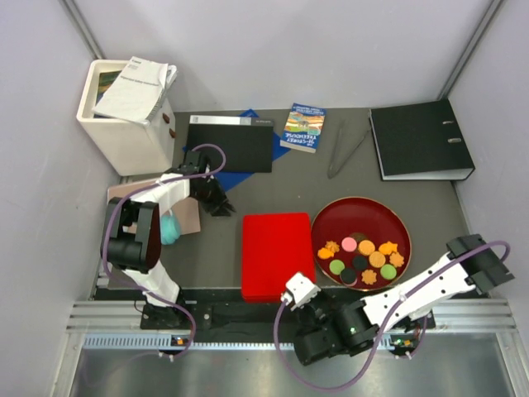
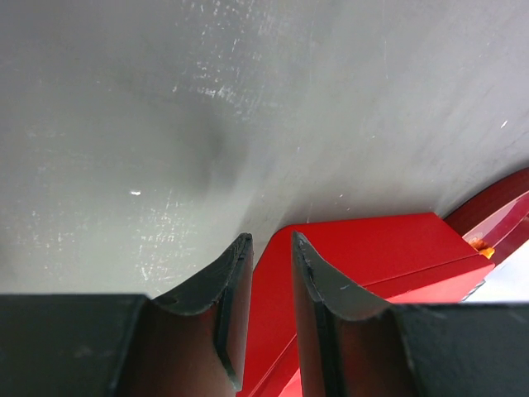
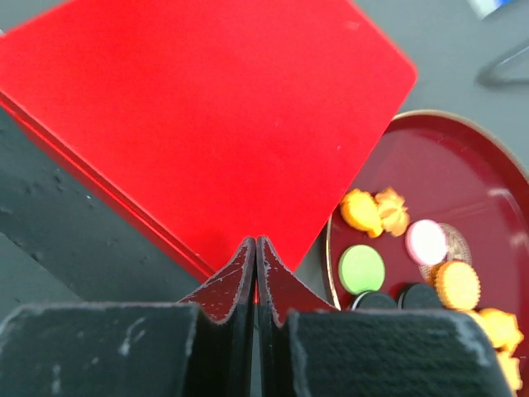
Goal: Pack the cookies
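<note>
The cookies point(image 1: 364, 256) lie in a round dark red tray point(image 1: 395, 217) at the right: black, green, pink and orange discs and orange flower shapes. The right wrist view shows a green one point(image 3: 362, 269), a pink one point(image 3: 426, 241) and orange flower shapes point(image 3: 376, 211) in the tray point(image 3: 463, 178). A closed red box point(image 1: 277, 255) lies left of the tray. My right gripper point(image 3: 256, 240) is shut and empty at the box's near edge point(image 1: 296, 291). My left gripper point(image 1: 220, 204) hovers left of the box over the grey table, jaws slightly apart and empty point(image 2: 271, 238).
A white bin with papers point(image 1: 124, 112) stands at the back left. A black folder point(image 1: 230, 142), a blue book point(image 1: 303, 126), metal tongs point(image 1: 345, 150) and a black binder point(image 1: 420, 139) lie along the back. A teal object point(image 1: 171, 227) sits on a brown pad by the left arm.
</note>
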